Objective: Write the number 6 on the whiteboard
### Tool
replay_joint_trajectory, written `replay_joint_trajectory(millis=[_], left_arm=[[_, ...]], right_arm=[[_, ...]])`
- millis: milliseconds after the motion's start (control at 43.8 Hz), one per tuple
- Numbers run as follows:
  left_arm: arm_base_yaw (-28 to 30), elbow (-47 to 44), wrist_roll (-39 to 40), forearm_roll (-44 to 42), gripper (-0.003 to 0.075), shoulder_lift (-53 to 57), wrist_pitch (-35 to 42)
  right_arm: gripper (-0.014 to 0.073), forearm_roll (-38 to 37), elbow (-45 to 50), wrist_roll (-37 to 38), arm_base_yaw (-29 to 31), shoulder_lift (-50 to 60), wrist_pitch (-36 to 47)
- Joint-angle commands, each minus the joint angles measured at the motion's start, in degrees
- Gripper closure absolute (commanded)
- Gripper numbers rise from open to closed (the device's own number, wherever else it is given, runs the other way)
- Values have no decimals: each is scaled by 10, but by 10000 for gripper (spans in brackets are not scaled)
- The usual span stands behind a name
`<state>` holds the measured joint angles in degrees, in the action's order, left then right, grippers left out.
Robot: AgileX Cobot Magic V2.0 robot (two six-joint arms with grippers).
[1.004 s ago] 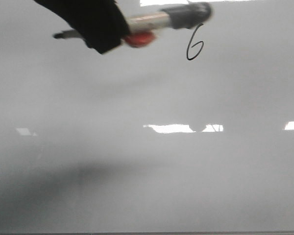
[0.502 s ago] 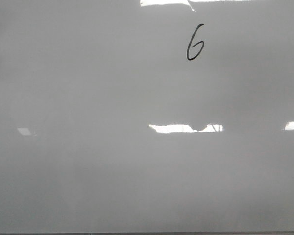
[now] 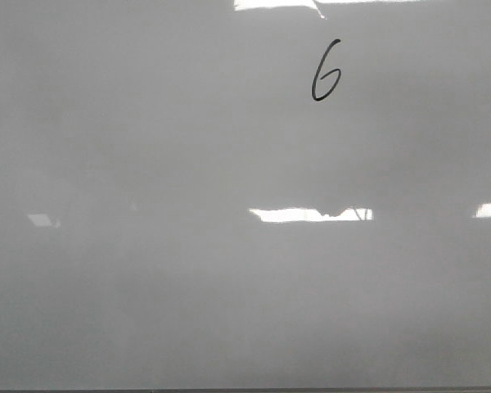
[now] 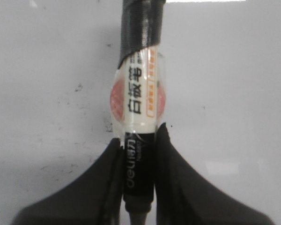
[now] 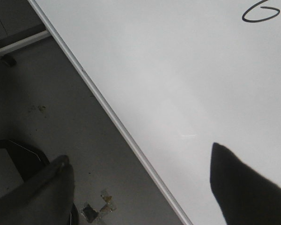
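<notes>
**A:** So where's the number 6 [image 3: 326, 70] sitting right now?

**B:** Up near the far edge of the whiteboard [image 3: 229, 286], a bit right of centre in the front view. Thin black slanted stroke, nothing touching it. Neither arm shows in that view at all, just board and a few bright light reflections.

**A:** And the jaws?

**B:** Left gripper [image 4: 139, 140] has its jaws clamped on a marker [image 4: 138, 103], white barrel with a printed label, black tape wrapped round the far end. That wrist view shows only board with faint smudges behind it, no digit. Right gripper [image 5: 140, 183] has its jaws wide apart, holding nothing. One finger hangs over the board, the other over the floor [image 5: 47, 108].

**A:** Room to move?

**B:** Loads of blank board on the near side and to the left of the digit. Right wrist view catches what the front doesn't: the board's pale edge strip [image 5: 117, 126] running diagonally, dark floor past it with some scraps, and the 6 well away from the jaws, off in the corner.
</notes>
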<state>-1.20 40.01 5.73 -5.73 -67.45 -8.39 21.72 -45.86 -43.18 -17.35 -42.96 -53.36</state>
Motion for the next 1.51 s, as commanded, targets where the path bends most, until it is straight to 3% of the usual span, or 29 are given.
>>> replay_joint_trajectory(millis=[0,365,571,662,822,1004,1141,1301,1483], left_arm=[[-4,13,4,7,631,-16,91],[-4,13,5,13,608,-103,200],[-4,13,5,13,363,-106,199],[-4,13,5,12,311,-97,183],[-4,46,5,-15,311,-57,72],[-4,114,4,-17,312,0,-111],[-12,153,-6,-16,312,47,-216],[-67,159,-15,-11,312,122,-281],[-143,155,-15,15,312,197,-349]], right_arm=[[-18,9,-20,-1,5,3,34],[-18,9,-20,-1,5,3,37],[-18,9,-20,-1,5,3,37],[-18,9,-20,9,5,3,36],[-18,-33,-42,99,5,3,21],[-18,-179,-104,321,5,3,-52],[-18,-240,-132,432,5,3,-103],[-18,-240,-125,481,5,26,-106],[-18,-240,-108,485,5,73,-104]])
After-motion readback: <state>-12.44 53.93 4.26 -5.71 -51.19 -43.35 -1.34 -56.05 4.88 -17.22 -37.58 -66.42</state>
